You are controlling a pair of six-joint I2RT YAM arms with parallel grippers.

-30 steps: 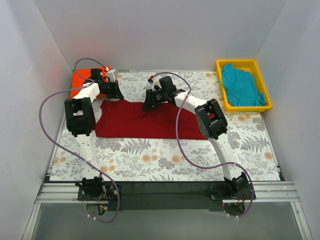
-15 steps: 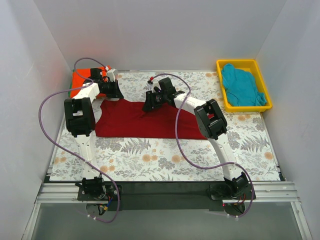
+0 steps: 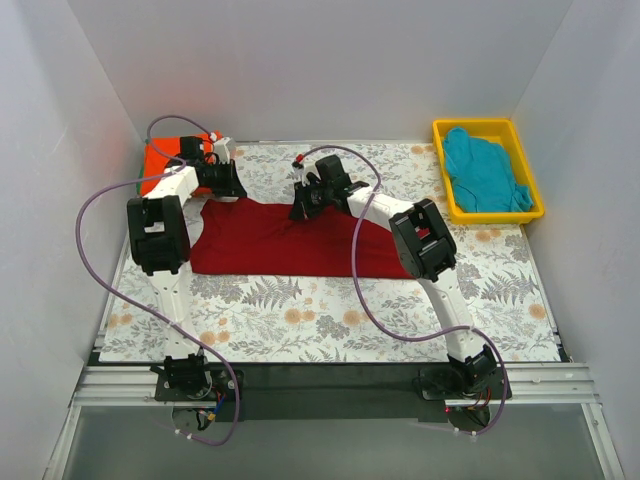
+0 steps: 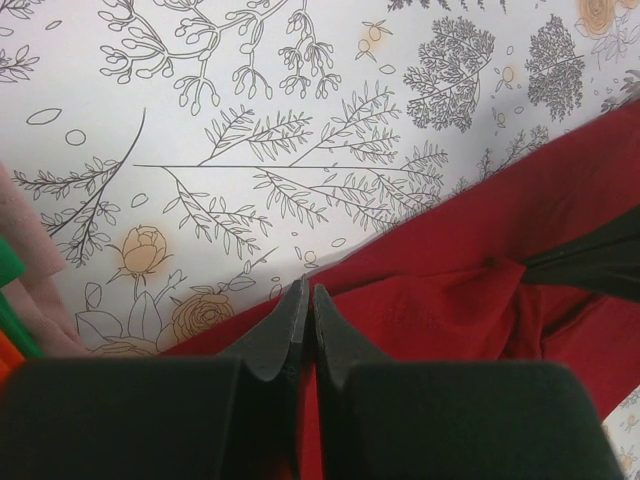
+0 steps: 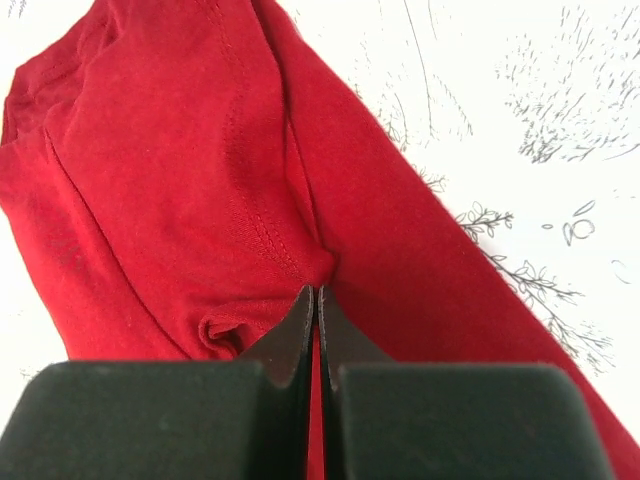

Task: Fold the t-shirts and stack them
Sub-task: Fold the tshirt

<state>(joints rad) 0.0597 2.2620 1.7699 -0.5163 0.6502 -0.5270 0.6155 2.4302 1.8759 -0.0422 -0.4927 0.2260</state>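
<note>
Flanking maroon tee [image 3: 280,240], orange tee [image 3: 160,160], yellow bin [image 3: 480,124]

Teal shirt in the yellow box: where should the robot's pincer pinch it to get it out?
Pinch a raised fold near the middle of the teal shirt, coming straight down from above. It lies crumpled in the yellow bin, whose walls block any sideways reach, and the bunched cloth probably gives humps a pincer can close on.
</note>
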